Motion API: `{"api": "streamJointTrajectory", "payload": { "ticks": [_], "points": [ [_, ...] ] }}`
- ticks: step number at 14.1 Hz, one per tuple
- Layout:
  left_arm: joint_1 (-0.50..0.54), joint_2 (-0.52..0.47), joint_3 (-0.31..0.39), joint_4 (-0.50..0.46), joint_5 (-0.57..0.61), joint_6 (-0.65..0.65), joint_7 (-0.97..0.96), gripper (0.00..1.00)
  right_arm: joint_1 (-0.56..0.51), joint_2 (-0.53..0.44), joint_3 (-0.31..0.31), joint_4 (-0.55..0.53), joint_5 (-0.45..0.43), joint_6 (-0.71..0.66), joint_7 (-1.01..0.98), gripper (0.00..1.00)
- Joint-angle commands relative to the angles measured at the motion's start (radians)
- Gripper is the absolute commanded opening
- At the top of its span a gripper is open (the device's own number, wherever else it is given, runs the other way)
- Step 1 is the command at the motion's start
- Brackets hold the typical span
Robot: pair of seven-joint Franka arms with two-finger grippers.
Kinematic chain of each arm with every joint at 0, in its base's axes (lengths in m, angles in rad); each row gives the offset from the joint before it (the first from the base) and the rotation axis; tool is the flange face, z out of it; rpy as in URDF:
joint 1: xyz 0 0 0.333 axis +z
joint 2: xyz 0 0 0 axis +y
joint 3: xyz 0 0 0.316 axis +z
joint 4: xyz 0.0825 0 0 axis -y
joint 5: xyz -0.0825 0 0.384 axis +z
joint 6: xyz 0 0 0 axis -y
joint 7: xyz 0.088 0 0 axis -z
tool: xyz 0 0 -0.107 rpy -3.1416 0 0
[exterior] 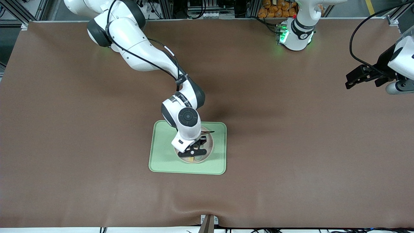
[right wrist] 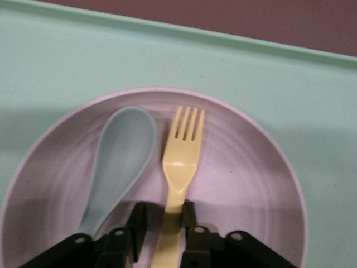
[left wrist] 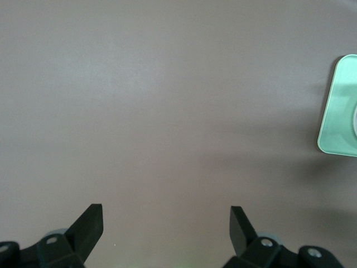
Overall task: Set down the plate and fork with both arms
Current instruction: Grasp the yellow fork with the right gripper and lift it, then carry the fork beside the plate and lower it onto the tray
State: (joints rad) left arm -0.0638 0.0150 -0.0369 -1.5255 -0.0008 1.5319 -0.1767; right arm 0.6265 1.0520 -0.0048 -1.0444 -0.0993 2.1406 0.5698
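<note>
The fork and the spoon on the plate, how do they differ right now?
The fork is pale yellow with short tines; the spoon is grey-green with a smooth oval bowl. The fork's handle sits between the fingers of the right claw, while the spoon lies free beside it. Both are of like size and lie side by side on the plate, heads pointing the same way. The left claw waits open over bare table.

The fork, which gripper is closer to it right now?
Right. The right gripper has its fingers around the fork handle, over the plate. The left gripper waits open over bare table toward the left arm's end.
</note>
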Motion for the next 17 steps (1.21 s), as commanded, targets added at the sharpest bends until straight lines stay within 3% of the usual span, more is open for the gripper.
{"api": "streamJointTrajectory", "payload": {
  "ticks": [1,3,7,12,17],
  "points": [
    [0.002,-0.016,-0.003,-0.018,-0.004,0.014,0.009,1.00,-0.001,0.014,-0.003,0.037,-0.020,-0.019,0.024,0.07],
    [0.002,-0.020,-0.003,-0.022,-0.004,0.013,0.009,1.00,-0.007,0.005,0.006,0.044,-0.016,-0.056,0.024,0.02],
    [0.004,-0.023,-0.003,-0.031,-0.004,0.013,0.009,1.00,-0.040,-0.059,0.014,0.050,0.045,-0.136,0.015,0.01],
    [0.006,-0.024,-0.001,-0.031,-0.004,0.013,0.009,1.00,-0.138,-0.087,0.005,0.040,0.046,-0.143,-0.048,0.01],
    [0.004,-0.021,-0.002,-0.031,-0.004,0.013,0.009,1.00,-0.195,-0.150,0.009,-0.078,0.046,-0.162,-0.145,0.01]
  ]
}}
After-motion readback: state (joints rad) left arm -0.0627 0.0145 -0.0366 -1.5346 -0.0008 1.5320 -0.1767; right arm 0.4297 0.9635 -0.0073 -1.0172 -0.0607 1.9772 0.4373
